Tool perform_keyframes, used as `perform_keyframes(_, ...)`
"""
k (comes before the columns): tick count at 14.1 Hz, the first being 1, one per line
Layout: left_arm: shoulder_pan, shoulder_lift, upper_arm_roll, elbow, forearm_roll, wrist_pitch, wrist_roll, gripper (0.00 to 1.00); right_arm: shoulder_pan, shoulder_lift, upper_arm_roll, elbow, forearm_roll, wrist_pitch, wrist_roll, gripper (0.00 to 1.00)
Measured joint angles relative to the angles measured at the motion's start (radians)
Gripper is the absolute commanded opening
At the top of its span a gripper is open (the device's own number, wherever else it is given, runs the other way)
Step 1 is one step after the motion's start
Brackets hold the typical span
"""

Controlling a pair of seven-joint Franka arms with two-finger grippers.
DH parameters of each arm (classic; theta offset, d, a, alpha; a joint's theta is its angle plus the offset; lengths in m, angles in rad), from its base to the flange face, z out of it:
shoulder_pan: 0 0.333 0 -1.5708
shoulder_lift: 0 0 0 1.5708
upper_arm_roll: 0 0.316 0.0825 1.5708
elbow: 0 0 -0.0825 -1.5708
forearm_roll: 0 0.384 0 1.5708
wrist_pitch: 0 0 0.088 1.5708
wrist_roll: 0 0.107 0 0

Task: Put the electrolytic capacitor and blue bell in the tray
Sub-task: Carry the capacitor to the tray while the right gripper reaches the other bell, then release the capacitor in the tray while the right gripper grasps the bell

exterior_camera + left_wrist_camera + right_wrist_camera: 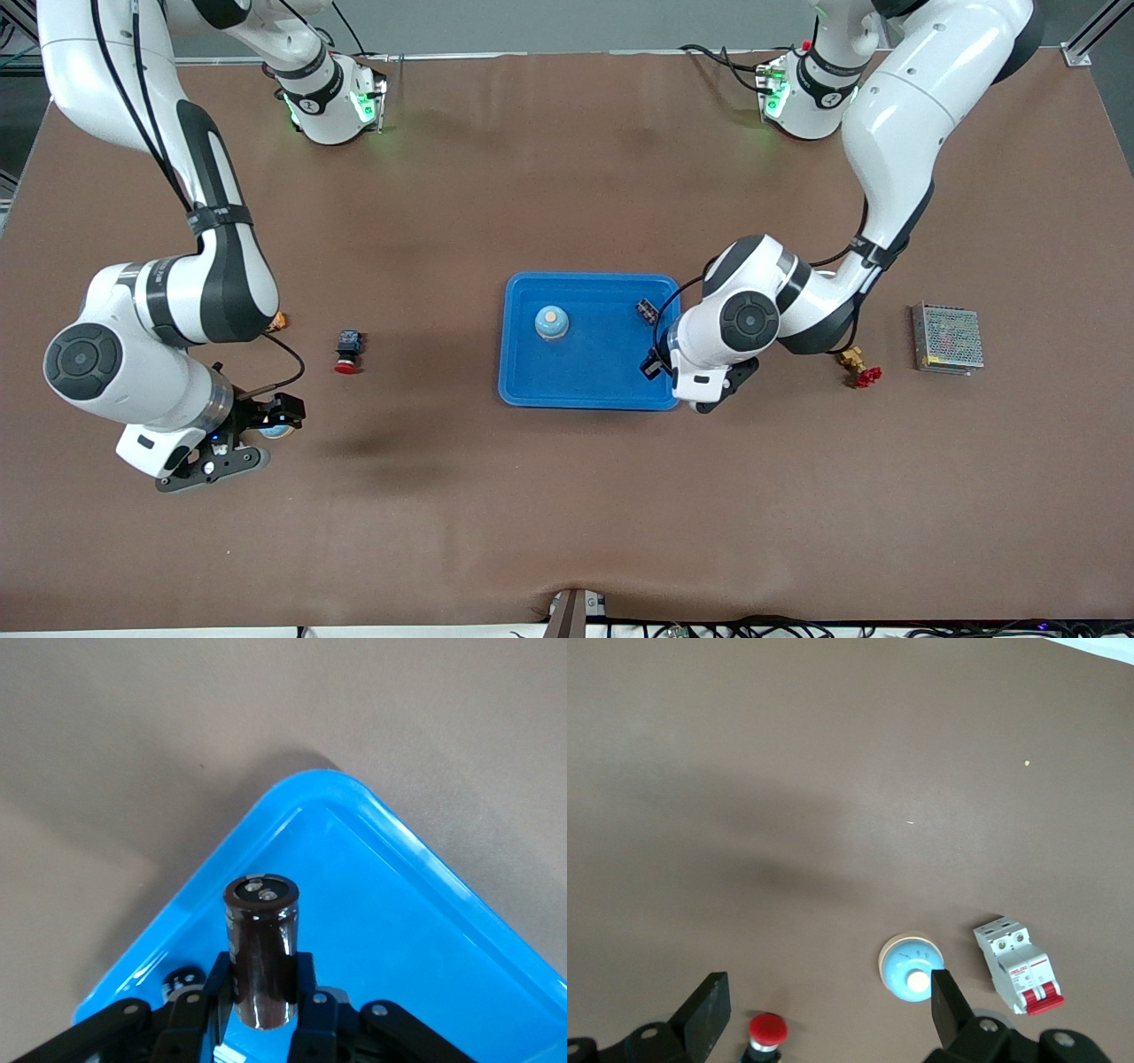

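Brown table; left claw (261,1014) grips capacitor (260,948).

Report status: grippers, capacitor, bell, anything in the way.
Left gripper shut on electrolytic capacitor, over tray. Right gripper open, moving over table. Blue bell in tray. Small black part in tray near capacitor.

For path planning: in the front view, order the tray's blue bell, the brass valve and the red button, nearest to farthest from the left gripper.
Left gripper, over the tray's rim:
1. Blue bell, in the tray.
2. Brass valve, toward the left arm's end.
3. Red button, toward the right arm's end.
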Motion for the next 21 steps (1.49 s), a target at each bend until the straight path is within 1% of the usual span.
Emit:
perform_keyframes(5,-0.020,0.065,0.007,0.004,0.000,0.064,-0.006,0.00,-0.032,0.026,0.000,-0.033,0.000,0.043,-0.079,1.00)
perform_keyframes(6,-0.030,0.072,0.016,0.006,0.000,0.069,-0.007,0.03,-0.037,0.029,0.000,-0.045,0.000,0.053,-0.093,1.00)
perform_keyframes(7,-0.043,0.076,0.031,0.007,0.000,0.071,-0.007,0.17,-0.044,0.030,0.000,-0.056,0.000,0.066,-0.115,1.00)
perform_keyframes(9,-0.072,0.079,0.064,0.010,0.000,0.074,-0.007,0.65,-0.063,0.031,0.000,-0.077,0.000,0.095,-0.169,1.00)
perform_keyframes(10,-0.083,0.080,0.075,0.012,0.000,0.075,-0.007,1.00,-0.074,0.032,0.000,-0.086,0.000,0.106,-0.194,1.00)
perform_keyframes(13,-0.090,0.081,0.082,0.021,0.000,0.076,-0.007,1.00,-0.097,0.035,0.001,-0.120,0.000,0.152,-0.244,1.00)
perform_keyframes(17,-0.089,0.066,0.082,0.073,0.000,0.067,-0.007,1.00,-0.102,0.041,0.005,-0.146,0.000,0.172,-0.261,1.00)
perform_keyframes(19,-0.084,0.035,0.082,0.094,0.000,0.023,-0.003,1.00,-0.102,0.047,0.006,-0.164,0.000,0.196,-0.263,1.00)
perform_keyframes(21,-0.080,-0.015,0.082,0.114,0.000,-0.034,0.027,1.00,-0.104,0.057,0.006,-0.193,0.000,0.251,-0.280,1.00)
